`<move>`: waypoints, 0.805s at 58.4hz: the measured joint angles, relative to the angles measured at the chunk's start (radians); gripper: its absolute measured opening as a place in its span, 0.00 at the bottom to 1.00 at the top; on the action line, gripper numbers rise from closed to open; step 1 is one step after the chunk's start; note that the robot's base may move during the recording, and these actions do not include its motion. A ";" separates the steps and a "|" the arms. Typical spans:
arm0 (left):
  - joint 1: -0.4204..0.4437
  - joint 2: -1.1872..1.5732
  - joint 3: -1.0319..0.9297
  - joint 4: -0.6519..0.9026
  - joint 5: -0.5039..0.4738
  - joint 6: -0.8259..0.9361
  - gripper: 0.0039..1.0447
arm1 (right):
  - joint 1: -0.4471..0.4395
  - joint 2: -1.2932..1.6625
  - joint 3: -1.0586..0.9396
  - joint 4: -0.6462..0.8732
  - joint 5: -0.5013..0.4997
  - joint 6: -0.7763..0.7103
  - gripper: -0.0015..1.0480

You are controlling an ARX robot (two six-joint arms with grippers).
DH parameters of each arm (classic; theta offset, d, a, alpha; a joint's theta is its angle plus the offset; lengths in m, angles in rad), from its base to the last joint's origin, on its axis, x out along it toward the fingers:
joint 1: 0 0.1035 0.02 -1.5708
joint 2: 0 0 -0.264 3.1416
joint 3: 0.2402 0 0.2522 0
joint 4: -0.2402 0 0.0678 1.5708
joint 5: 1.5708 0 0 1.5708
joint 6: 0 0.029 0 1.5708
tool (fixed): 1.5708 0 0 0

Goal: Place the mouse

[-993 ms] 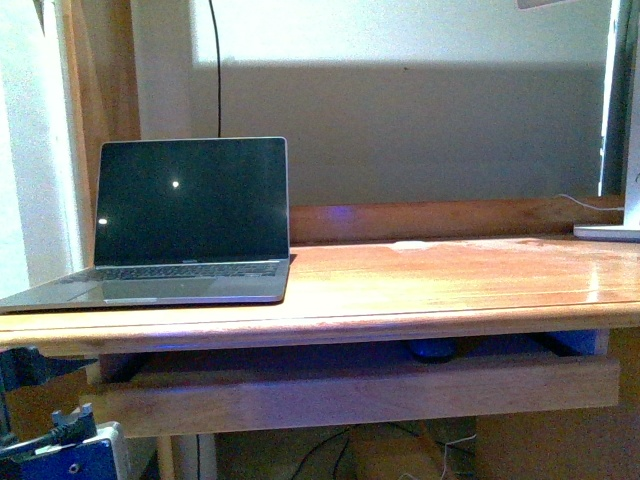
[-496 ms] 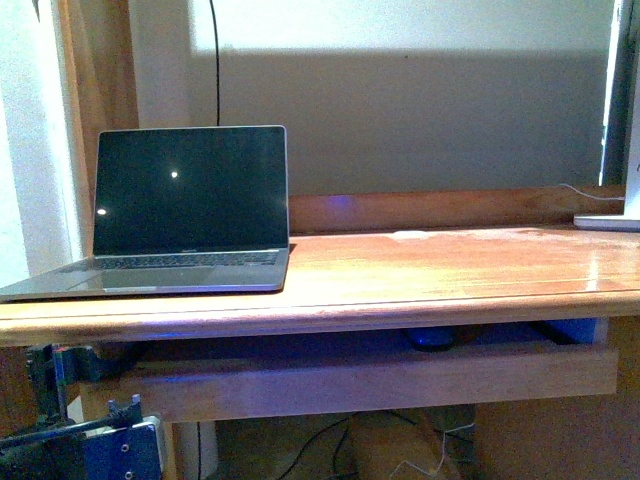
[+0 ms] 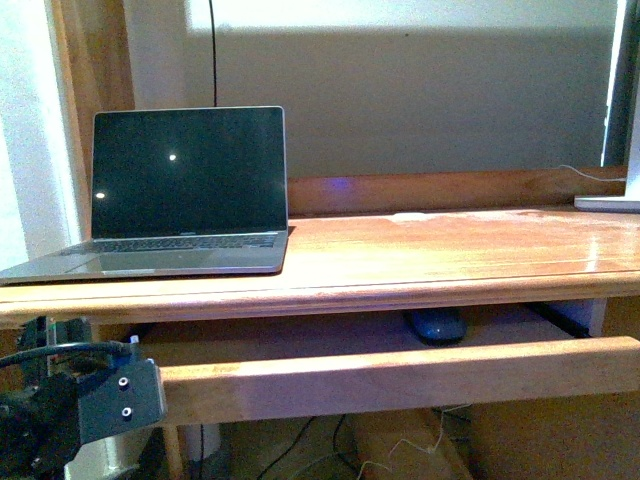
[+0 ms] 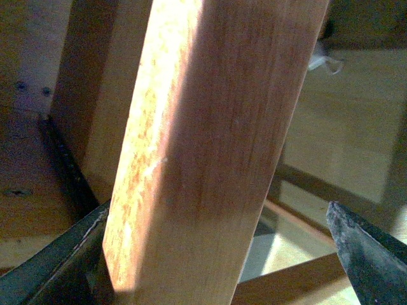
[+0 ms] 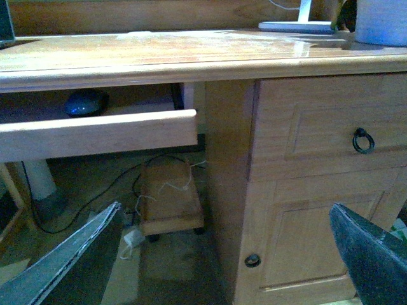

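Pale wall backs a wooden desk whose surface (image 3: pixel 450 250) carries an open laptop (image 3: pixel 185 185) at its front-left corner. Below the front edge a pull-out tray (image 3: pixel 400 378) stands drawn partway out, and the mouse (image 3: pixel 435 325) lies inside it, right of the middle, untouched. The left claw (image 4: pixel 210 254) straddles the tray's front board, one finger against it and the other apart. The right claw (image 5: pixel 226 260) hangs wide and empty before the cabinet door (image 5: pixel 318 254). Likely the tray opening is still under way; grasping and placing the mouse remain.
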 joint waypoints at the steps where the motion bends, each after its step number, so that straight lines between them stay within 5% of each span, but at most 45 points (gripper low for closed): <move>1: -0.002 -0.011 -0.008 -0.011 0.006 -0.009 0.93 | 0.000 0.000 0.000 0.000 0.000 0.000 0.93; 17: -0.113 -0.278 -0.208 -0.171 0.273 -0.321 0.93 | 0.000 0.000 0.000 0.000 0.000 0.000 0.93; 27: -0.172 -0.416 -0.305 -0.077 0.365 -0.774 0.93 | 0.000 0.000 0.000 0.000 0.000 0.000 0.93; 37: -0.173 -0.520 -0.320 0.043 0.199 -1.263 0.93 | 0.000 0.000 0.000 0.000 0.000 0.000 0.93; 47: -0.178 -0.651 -0.331 0.039 -0.054 -1.389 0.93 | 0.000 0.000 0.000 0.000 0.000 0.000 0.93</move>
